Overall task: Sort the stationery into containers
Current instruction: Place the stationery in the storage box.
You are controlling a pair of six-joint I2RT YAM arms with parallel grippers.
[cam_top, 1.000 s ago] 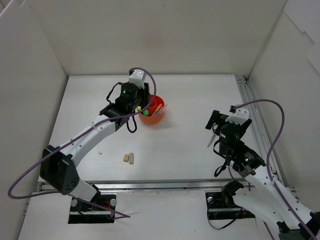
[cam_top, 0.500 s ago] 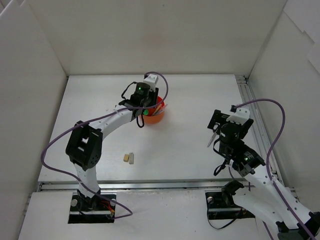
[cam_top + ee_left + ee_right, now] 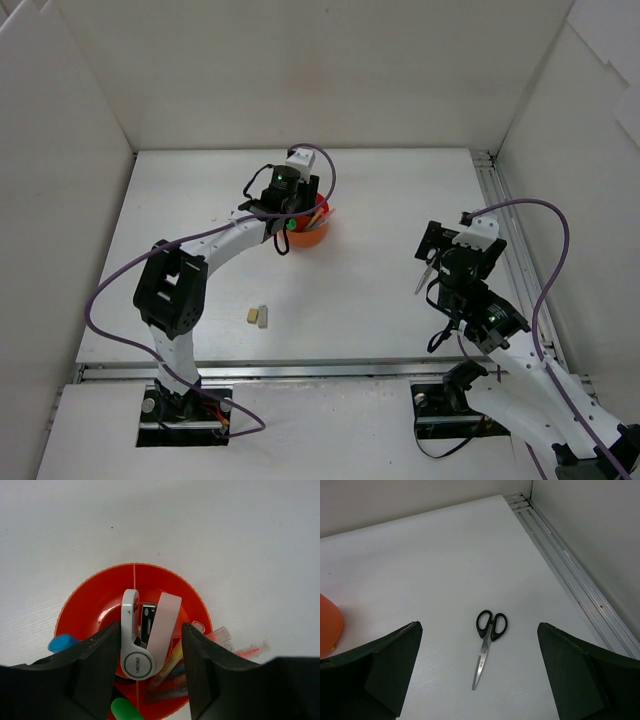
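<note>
While the orange organiser (image 3: pixel 95 595) stands upright on the white table (image 3: pixel 400 190), we see a white stapler-like piece (image 3: pixel 145 635) over its middle, splayed open in a V. Around that piece the compartments hold other stationery. A blue-ended highlighter (image 3: pixel 62 642) is at the organiser's left side in the left wrist view, and a green-ended highlighter (image 3: pixel 125 709) at its near side. A yellow pen (image 3: pixel 170 662) leans just right of the centre, and clear orange-tipped pens (image 3: pixel 240 651) poke out over the right rim.

The left gripper (image 3: pixel 151 625) hangs directly above the organiser with its fingers (image 3: pixel 100 670) close on either side of the white piece. We cannot tell whether they press on it or stand just clear of it.

Away from the organiser, toward the arm bases and slightly left, a tan eraser (image 3: pixel 252 316) lies just beside a small white piece (image 3: pixel 263 318). Both are well apart from the organiser.

Far to the organiser's right, the black-handled scissors (image 3: pixel 487 640) lie flat and closed on the table, blades pointing toward the arm bases. The right gripper (image 3: pixel 479 626) hovers above them with its jaws spread wide, touching nothing. Beyond the scissors, farther again from the organiser, a metal rail (image 3: pixel 570 580) runs along the table's right edge.
</note>
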